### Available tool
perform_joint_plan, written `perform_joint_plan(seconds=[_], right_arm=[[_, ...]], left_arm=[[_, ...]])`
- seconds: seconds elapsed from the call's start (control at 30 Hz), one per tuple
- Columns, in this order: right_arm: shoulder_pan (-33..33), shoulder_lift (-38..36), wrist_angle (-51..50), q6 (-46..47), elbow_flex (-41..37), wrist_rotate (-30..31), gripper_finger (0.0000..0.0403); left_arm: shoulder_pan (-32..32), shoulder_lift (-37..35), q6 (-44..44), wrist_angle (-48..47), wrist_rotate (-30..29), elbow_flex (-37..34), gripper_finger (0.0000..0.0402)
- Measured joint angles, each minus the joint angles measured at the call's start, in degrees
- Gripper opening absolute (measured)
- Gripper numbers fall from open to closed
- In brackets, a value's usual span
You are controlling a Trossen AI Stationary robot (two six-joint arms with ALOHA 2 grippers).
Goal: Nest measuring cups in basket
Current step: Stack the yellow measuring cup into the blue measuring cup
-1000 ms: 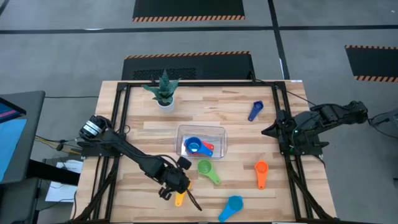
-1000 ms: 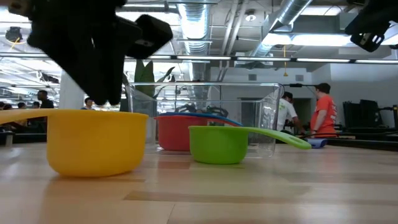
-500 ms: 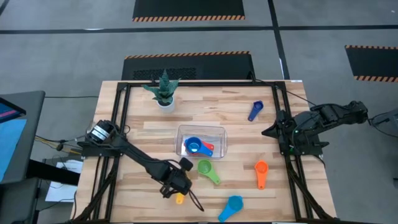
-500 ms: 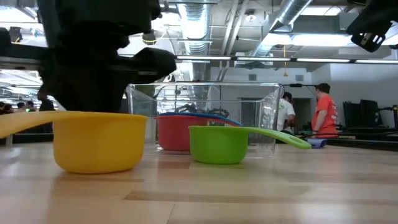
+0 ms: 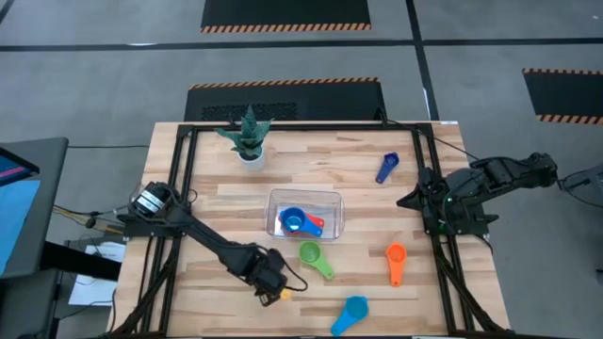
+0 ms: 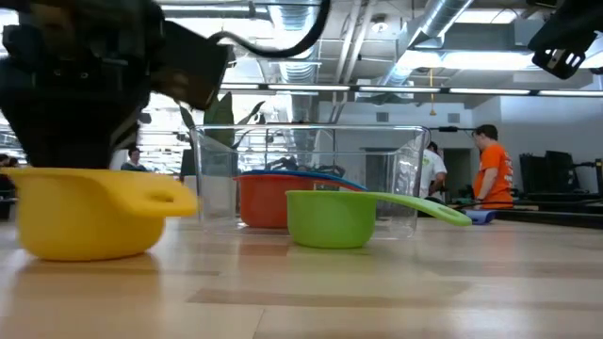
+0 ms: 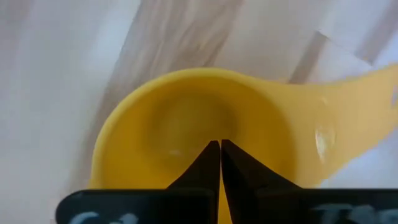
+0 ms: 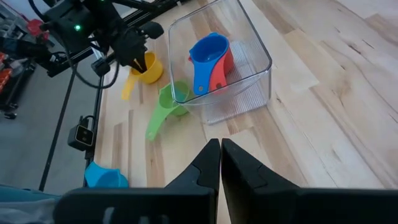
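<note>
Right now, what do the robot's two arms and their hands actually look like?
Both arms are dark, nearly black, built of jointed links. The left arm has a round silver-and-black joint near its base, and thin cables trail from it. Its left hand ends in two slim, pointed black fingers. The right arm looks alike; the right hand has matching pointed fingers.

left gripper (image 5: pixel 268 285) lowered over yellow cup (image 6: pixel 89 212), cup turned, handle now pointing right
</note>
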Motion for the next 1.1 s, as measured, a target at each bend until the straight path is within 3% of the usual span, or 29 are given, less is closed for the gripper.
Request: perform_joint_plan(seconds=[0.13,0.27,0.57,0.73,0.93,1.1], right_arm=[[0.0,0.0,0.0,0.0,0.0,0.0,0.0040],[0.0,0.0,0.0,-0.2,0.0,0.0,0.0040],[0.0,0.0,-0.1,-0.5,0.0,0.0,0.0040],[0.0,0.0,-0.1,-0.5,0.0,0.0,0.0041],[0.0,0.0,-0.1,-0.6,0.0,0.0,0.0041],[0.0,0.0,-0.1,-0.6,0.0,0.0,0.0041]], left_arm=[[-1.3,0.0,-13.0,-0.4,0.2,0.0,0.0000],[-1.8,-0.8,-17.1,-0.3,-0.5,0.2,0.0000],[-1.8,-2.3,-7.8,-12.0,-7.9,12.5,0.0000],[-1.8,-2.3,-3.5,-12.7,-9.4,14.9,0.0004],[-1.3,-2.2,-3.3,-13.6,-8.4,14.9,0.0051],[-1.2,-2.2,-3.9,-24.5,-8.6,14.4,0.0105]])
